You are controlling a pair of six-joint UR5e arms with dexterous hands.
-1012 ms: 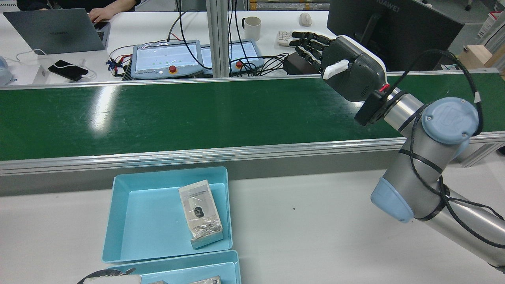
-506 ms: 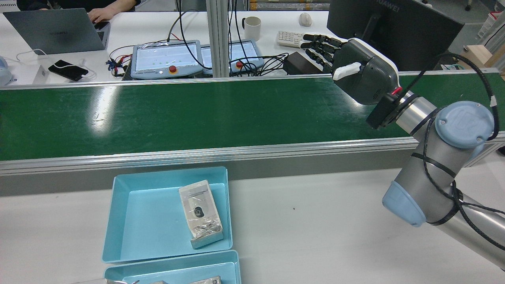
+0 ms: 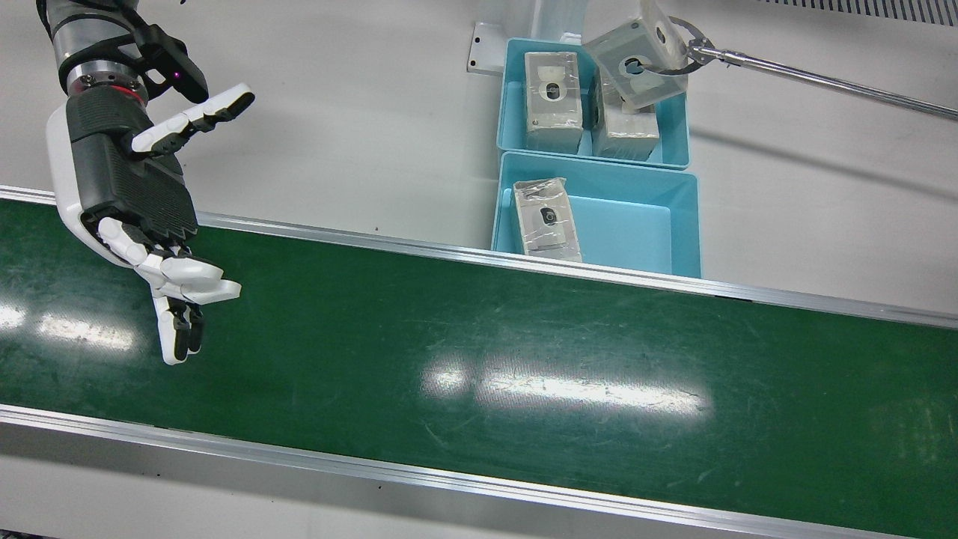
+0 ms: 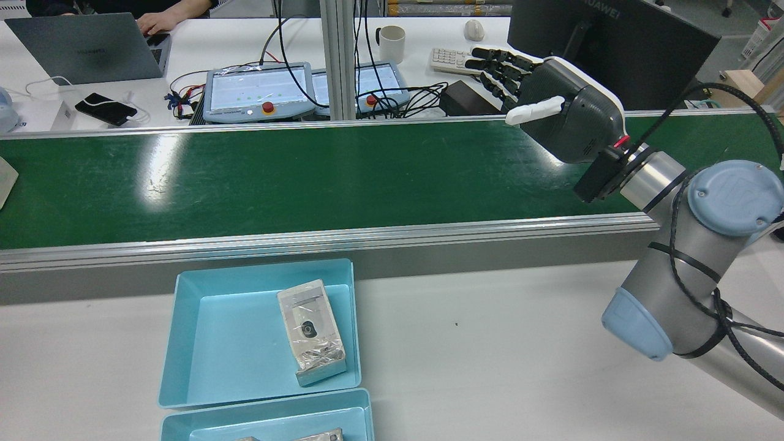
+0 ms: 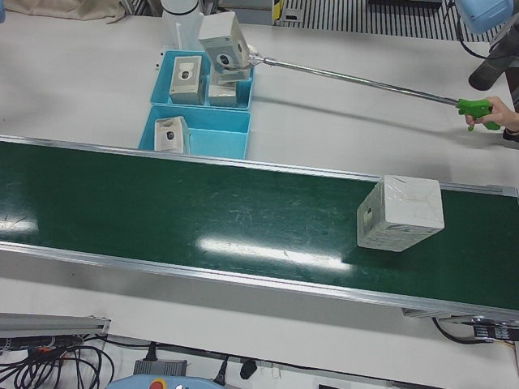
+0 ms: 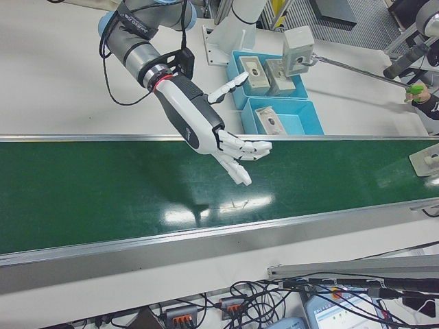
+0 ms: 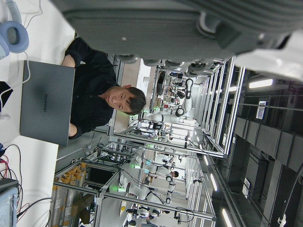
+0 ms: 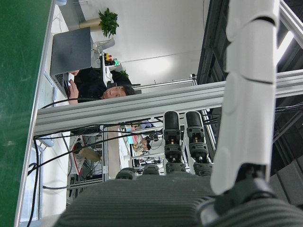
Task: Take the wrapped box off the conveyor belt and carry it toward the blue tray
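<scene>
A wrapped box (image 5: 400, 212) stands on the green conveyor belt (image 3: 524, 359), far toward the robot's left end. It just shows at the belt's left edge in the rear view (image 4: 5, 177) and at the right edge in the right-front view (image 6: 426, 161). My right hand (image 3: 142, 202) is open and empty, hovering above the belt's other end (image 4: 551, 104), far from the box. The blue tray (image 4: 263, 268) beside the belt holds one wrapped box (image 4: 310, 331). Of my left hand only the dark palm (image 7: 189, 23) shows.
A second blue tray (image 3: 591, 153) behind the first holds two wrapped boxes. A person's long grabber tool (image 5: 365, 79) holds another box (image 3: 635, 52) above it. Desks with laptop, pendants and cables lie beyond the belt.
My right hand has drifted to the right in the rear view, still open. The wrapped box has come into sight at the belt's left edge. The grabber tool has left the bottom edge.
</scene>
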